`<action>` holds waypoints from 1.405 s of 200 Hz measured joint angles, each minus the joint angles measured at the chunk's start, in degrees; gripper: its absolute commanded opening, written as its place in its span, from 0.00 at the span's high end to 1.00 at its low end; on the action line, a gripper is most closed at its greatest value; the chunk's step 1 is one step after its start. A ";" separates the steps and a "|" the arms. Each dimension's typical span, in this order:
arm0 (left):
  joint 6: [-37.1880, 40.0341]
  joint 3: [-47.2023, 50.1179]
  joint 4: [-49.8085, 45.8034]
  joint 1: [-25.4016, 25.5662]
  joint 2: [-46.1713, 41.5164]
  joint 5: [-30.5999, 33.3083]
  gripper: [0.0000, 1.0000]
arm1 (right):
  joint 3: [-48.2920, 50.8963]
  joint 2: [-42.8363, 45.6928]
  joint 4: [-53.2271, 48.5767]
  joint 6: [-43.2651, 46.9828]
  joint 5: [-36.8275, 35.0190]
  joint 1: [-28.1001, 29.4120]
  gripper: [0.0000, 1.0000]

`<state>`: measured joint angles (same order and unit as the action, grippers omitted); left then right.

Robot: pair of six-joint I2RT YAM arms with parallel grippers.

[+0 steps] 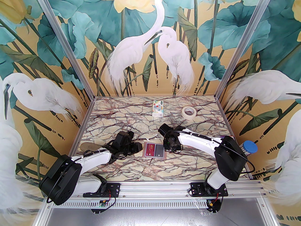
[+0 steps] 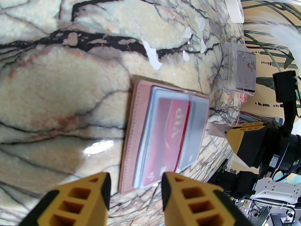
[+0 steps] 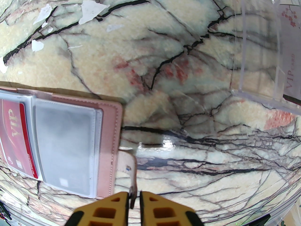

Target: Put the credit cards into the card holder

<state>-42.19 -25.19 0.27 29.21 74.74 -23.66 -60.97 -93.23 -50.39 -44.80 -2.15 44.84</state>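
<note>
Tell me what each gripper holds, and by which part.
The right gripper pinches the card holder by its closing strap. The left gripper stands open at the holder's edge, holding nothing.

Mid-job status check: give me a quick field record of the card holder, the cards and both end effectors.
card holder: lying open, sleeves facing up
red card: inside one clear sleeve of the holder
neighbouring sleeve: greyish, contents unclear
pale card: in the clear box, apart from the holder
left end effector: open, hovering at the holder's edge, holding nothing
right end effector: shut on the strap tab
background: tissue pack, tape roll
</note>
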 measured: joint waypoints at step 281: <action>0.04 -0.11 3.63 1.01 5.92 -1.42 0.58 | -0.02 0.31 1.16 0.02 0.48 0.00 1.00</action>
<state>-42.15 -25.30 3.90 30.22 80.66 -25.08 -60.99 -92.92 -49.23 -44.77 -1.67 44.84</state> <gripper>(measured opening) 0.422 0.031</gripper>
